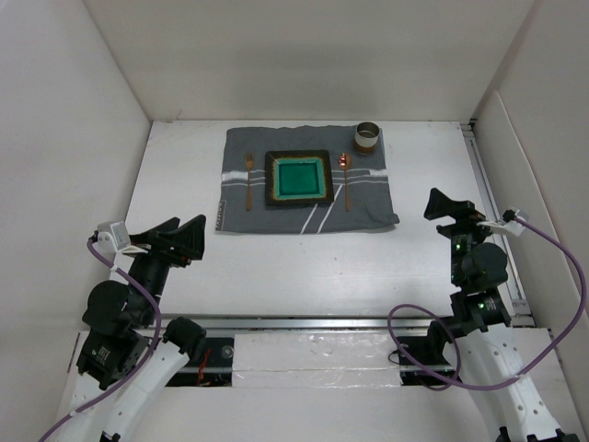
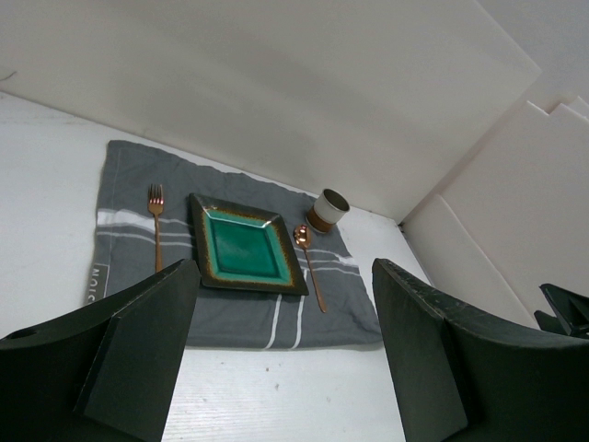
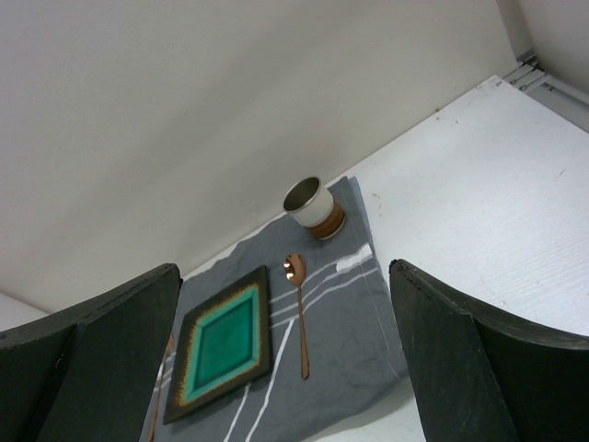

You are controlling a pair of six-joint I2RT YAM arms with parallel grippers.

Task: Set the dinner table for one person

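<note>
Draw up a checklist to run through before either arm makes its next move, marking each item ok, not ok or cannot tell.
1. Left gripper open and empty: ok.
2. Right gripper open and empty: ok.
3. Both grippers apart from the grey cloth, over bare dinner table: ok.
4. Plate flat on the cloth's middle: ok.
5. Fork and spoon on the cloth, either side of the plate, not touching it: ok.
6. Cup upright at the cloth's far right corner: ok.
</note>
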